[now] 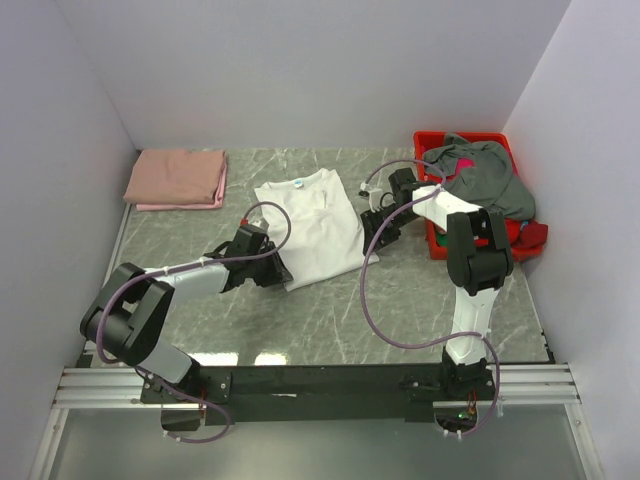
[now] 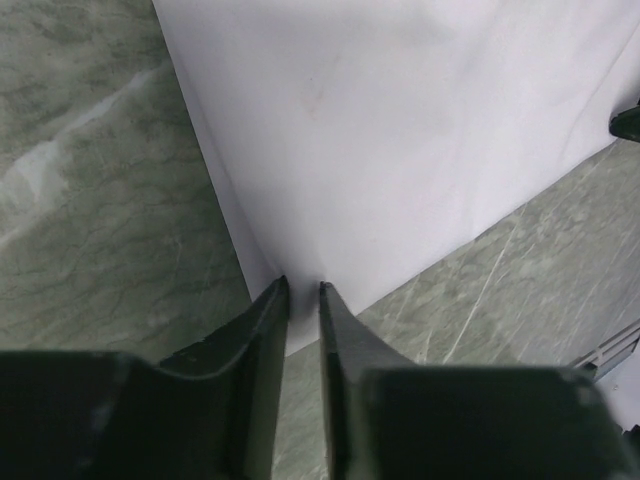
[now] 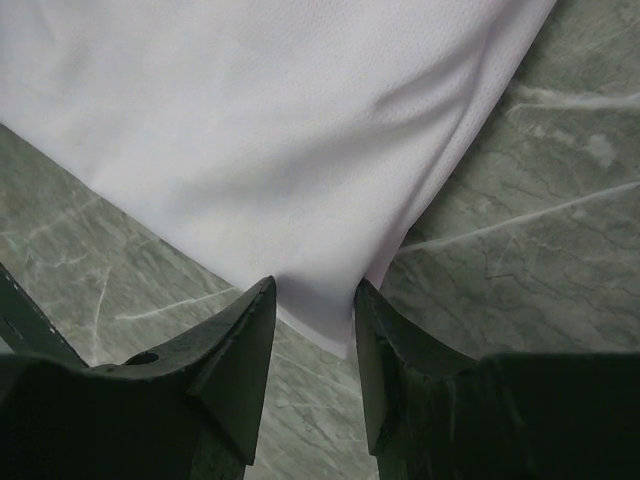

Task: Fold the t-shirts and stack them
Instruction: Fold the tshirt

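lying folded back-left: salmon-pink t-shirt (image 1: 176,178) | left tool (image 2: 303,290) narrow around the near corner of the white t-shirt (image 1: 315,225), grip unclear | white t-shirt smooth, flat mid-bench (image 1: 400,310) | right tool (image 3: 315,290) wider, astride its right corner | red bin (image 1: 428,140) far right: crumpled grey t-shirt (image 1: 490,180)

Table (image 1: 330,320) open on near side of white shirt (image 1: 315,225). Bin (image 1: 428,137) heaped with grey shirt (image 1: 490,175) blocks its right; pink shirt (image 1: 177,178) far-left.

White tee (image 1: 312,225) flat; pink tee (image 1: 176,178) folded
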You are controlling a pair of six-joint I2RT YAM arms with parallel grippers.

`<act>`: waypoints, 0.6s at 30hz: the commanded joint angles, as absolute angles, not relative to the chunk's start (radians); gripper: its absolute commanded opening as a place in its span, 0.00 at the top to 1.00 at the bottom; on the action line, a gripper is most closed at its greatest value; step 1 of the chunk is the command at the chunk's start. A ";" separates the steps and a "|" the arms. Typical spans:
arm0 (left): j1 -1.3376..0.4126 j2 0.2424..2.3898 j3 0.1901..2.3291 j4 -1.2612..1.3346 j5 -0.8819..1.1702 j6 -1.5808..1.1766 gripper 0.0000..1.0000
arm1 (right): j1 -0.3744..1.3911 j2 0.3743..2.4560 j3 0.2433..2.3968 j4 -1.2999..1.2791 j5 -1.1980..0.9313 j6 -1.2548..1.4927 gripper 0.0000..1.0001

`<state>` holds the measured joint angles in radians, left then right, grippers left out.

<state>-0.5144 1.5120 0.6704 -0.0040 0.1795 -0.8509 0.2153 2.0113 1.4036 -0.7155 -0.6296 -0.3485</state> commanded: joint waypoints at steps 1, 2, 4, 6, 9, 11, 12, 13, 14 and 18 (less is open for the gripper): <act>-0.515 1.517 0.704 0.029 0.196 -0.833 0.78 | 0.209 1.990 1.416 -0.732 -0.652 -0.347 0.57; -0.514 1.516 0.704 0.031 0.196 -0.833 0.81 | 0.209 1.990 1.416 -0.730 -0.653 -0.347 0.57; -0.514 1.514 0.703 0.031 0.198 -0.833 0.85 | 0.209 1.991 1.414 -0.732 -0.652 -0.348 0.59; -0.514 1.511 0.701 0.032 0.201 -0.833 0.87 | 0.207 1.993 1.413 -0.733 -0.652 -0.348 0.61; -0.514 1.503 0.699 0.032 0.204 -0.833 0.95 | 0.206 1.987 1.413 -0.730 -0.653 -0.347 0.64; -0.514 1.499 0.696 0.032 0.206 -0.834 0.97 | 0.202 1.982 1.411 -0.732 -0.657 -0.348 0.68; -0.514 1.491 0.696 0.032 0.206 -0.834 0.97 | 0.198 1.979 1.410 -0.733 -0.658 -0.350 0.69; -0.515 1.488 0.695 0.032 0.209 -0.833 0.99 | 0.195 1.977 1.410 -0.736 -0.660 -0.350 0.71; -0.515 1.485 0.693 0.031 0.207 -0.831 0.99 | 0.195 1.974 1.408 -0.739 -0.664 -0.354 0.77; -0.514 1.453 0.675 0.032 0.218 -0.831 1.00 | 0.186 1.956 1.385 -0.745 -0.676 -0.364 0.85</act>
<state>-0.5144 1.5078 0.6704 -0.0036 0.1913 -0.8505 0.1974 2.0109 1.3991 -0.7261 -0.6483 -0.3546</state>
